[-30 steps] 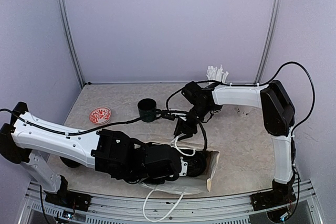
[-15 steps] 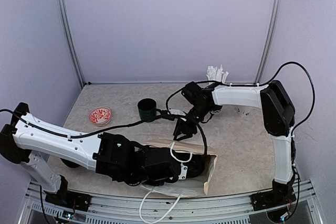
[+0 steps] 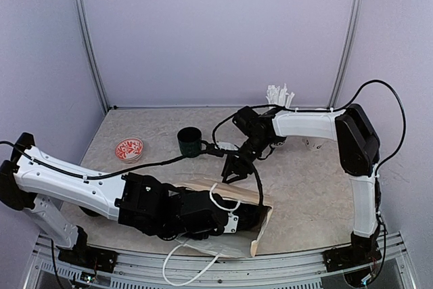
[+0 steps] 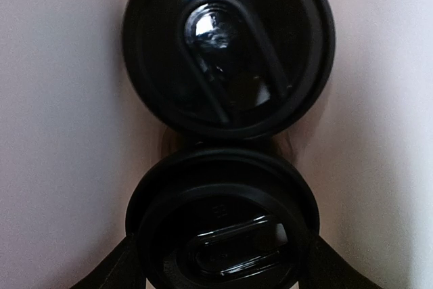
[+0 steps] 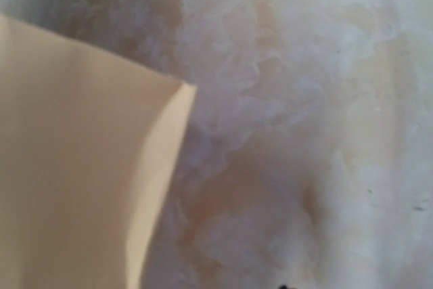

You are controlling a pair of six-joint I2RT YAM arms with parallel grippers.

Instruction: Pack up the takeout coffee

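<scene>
My left pincer (image 4: 223, 272) is inside the paper bag (image 3: 252, 194), which stands upright. Its fingers flank the near coffee cup (image 4: 223, 221), with the far coffee cup (image 4: 226, 45) just beyond. It is pinching, but my right pincer (image 3: 230, 167) by the bag's edge is not. I judge this to be the placing step. Next I should let go and back straight out.

The top view looks down from behind over the whole table (image 3: 311, 181); the left wrist view faces two lids (image 4: 226, 45) very closely. The right wrist view, close overhead, shares the paper bag (image 5: 74, 167) with the top view.
</scene>
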